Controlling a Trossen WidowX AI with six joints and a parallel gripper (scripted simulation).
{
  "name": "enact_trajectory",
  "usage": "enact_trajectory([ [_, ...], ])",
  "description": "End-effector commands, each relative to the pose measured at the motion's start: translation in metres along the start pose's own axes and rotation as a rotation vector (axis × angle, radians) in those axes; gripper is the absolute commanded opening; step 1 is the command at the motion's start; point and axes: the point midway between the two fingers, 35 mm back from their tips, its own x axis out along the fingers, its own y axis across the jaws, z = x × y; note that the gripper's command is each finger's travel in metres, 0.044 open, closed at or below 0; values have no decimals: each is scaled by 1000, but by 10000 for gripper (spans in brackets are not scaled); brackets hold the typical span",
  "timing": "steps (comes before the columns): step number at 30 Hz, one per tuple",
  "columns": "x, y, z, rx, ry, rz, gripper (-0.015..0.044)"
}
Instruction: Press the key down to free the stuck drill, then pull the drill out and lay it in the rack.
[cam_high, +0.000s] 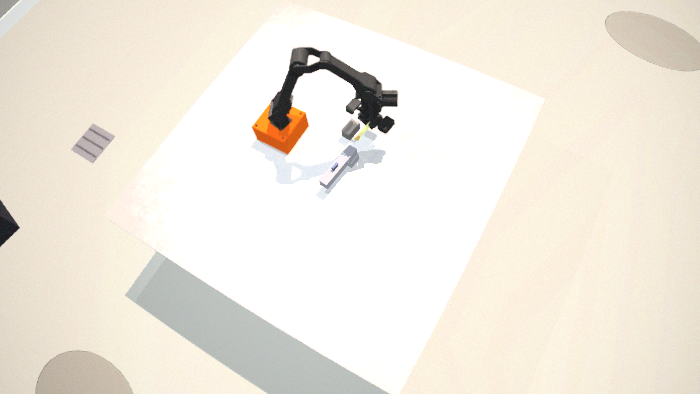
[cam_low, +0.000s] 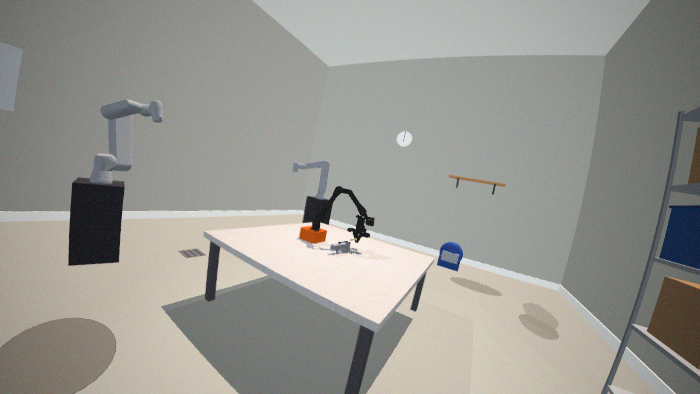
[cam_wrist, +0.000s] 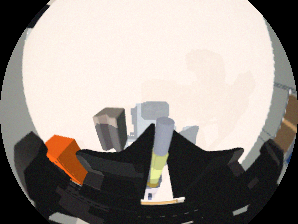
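Observation:
My gripper (cam_high: 369, 126) (cam_low: 358, 239) (cam_wrist: 158, 127) is shut on the drill and holds it above the table. The drill (cam_high: 361, 132) (cam_wrist: 159, 167) is a thin rod with a yellow middle, a grey end and a brass-coloured tip. It is out of the holder and tilted. The holder (cam_high: 327, 176) is a long pale lavender block with a grey head, lying in front of the gripper in the top view. The key (cam_high: 334, 167) is a small blue piece on its top. The rack (cam_high: 351, 129) (cam_wrist: 111, 131) is a small grey grooved block close beside the drill; the two look apart.
The orange arm base (cam_high: 272, 137) (cam_low: 312, 235) (cam_wrist: 65, 155) stands on the white table (cam_high: 425, 225) (cam_low: 360, 280), beyond the rack from the gripper. The arm's shadow falls around the holder. Other robot arms and a shelf stand away from the table.

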Motion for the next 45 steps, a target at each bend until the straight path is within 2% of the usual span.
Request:
enact_trajectory([
  [1, -3, 0, 1, -3, -3, 0, 0],
  [14, -9, 1, 1, -3, -3, 0, 0],
  [45, -9, 55, 15, -3, -4, 5, 0],
])
